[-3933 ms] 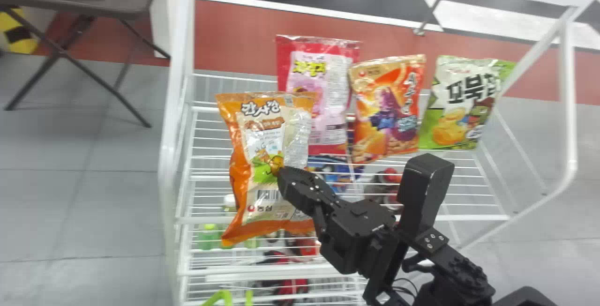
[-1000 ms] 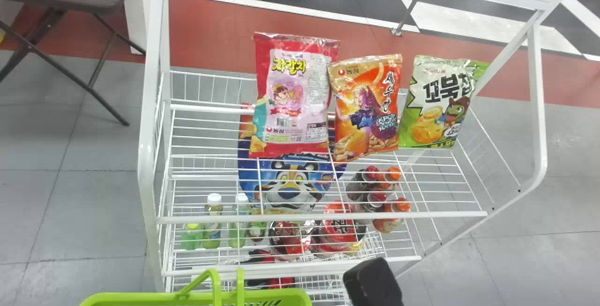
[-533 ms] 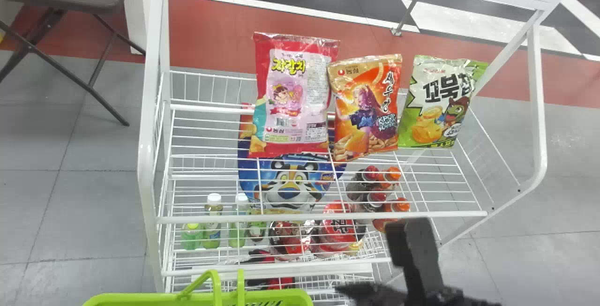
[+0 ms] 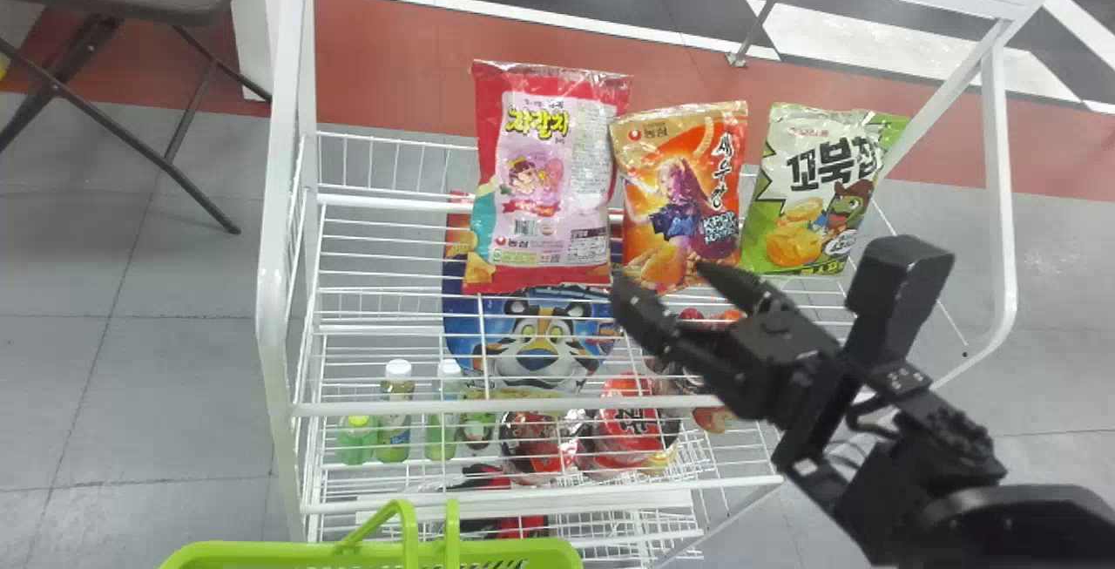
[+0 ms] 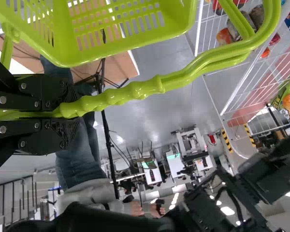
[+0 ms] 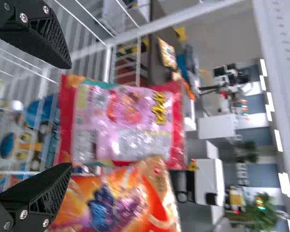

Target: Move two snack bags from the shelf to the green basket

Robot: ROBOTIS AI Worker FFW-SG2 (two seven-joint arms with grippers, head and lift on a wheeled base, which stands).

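Lining up a grab looks like the step in hand, though I can't tell whether it's for bag one or two. The right gripper (image 4: 664, 276) has its fingers apart with nothing between them, out in front of the bags. Three are standing on the wire shelf (image 4: 523, 406): a red-and-pink snack bag (image 4: 544, 177), an orange snack bag (image 4: 684, 190) right beside it, and a green-and-white snack bag (image 4: 814, 190) at the robot's right end. From the right wrist view, I'd guess red-and-pink is the target. Next move: get the fingers around it without snagging its orange neighbor, close, lift, then swing over the green basket (image 4: 287, 554). Meanwhile the left gripper (image 5: 70, 113) has its fingers clamped on the basket's handle (image 5: 121, 94), so just hold that steady imo.
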